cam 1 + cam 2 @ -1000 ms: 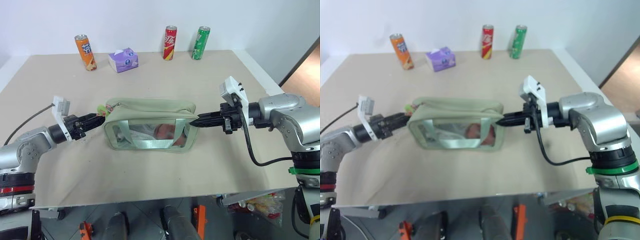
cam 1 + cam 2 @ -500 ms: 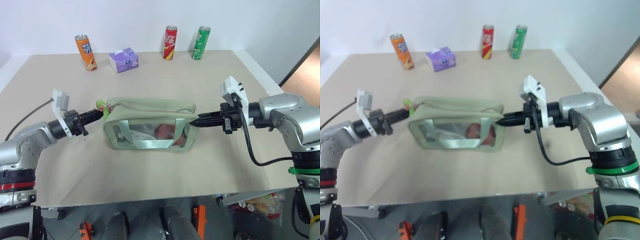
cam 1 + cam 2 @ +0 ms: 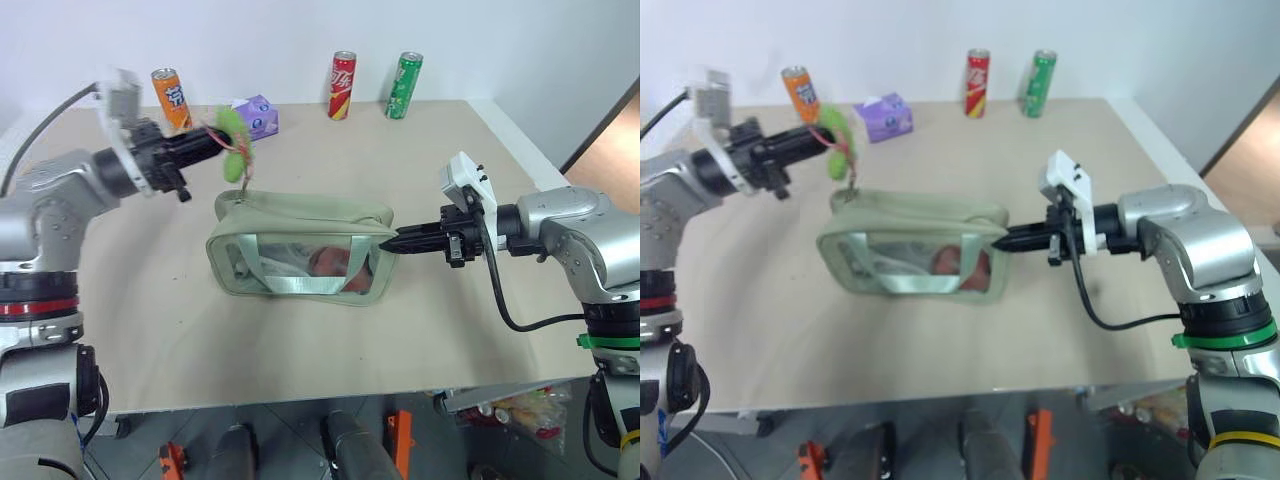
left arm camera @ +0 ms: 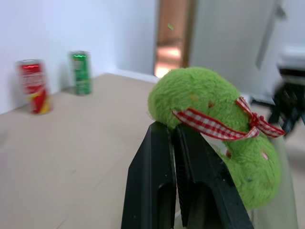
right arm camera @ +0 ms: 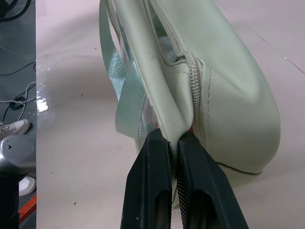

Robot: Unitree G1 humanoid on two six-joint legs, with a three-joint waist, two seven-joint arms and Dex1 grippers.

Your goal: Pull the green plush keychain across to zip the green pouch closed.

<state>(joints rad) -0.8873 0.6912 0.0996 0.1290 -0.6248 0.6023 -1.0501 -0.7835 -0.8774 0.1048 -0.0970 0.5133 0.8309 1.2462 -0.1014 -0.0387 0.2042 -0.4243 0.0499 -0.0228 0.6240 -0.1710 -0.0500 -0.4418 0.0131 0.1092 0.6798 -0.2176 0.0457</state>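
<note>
Between the two end effectors, on the beige desk [image 3: 420, 330], lies the green pouch [image 3: 300, 255], clear window toward the near edge.

Left end effector [image 3: 218, 140]: raised above the desk on an arm reaching level toward the pouch's far left corner; fingers pressed together on the green plush keychain [image 3: 232, 143]. Head views show the plush lifted off the desk, its string running down to the pouch's top left corner. Left wrist view adds detail: black fingers [image 4: 159, 176] shut at the plush's base, and a red-and-white checked ribbon [image 4: 214, 125] tied round it.

Right end effector [image 3: 392, 242]: arm held low, pointing across at the pouch's right end; fingers clamped on that end. Right wrist view shows what the head views do not: the fingers [image 5: 152, 171] pinch the fabric fold just below the zipper [image 5: 193, 71] end, and the zipper gapes slightly further along.

Beyond the left end effector, along the far desk edge: orange can [image 3: 172, 98], purple tissue pack [image 3: 258, 112], red can [image 3: 342, 85], green can [image 3: 404, 85].

Open room: bare desk on the near side of the pouch, and between the pouch and the far row.
</note>
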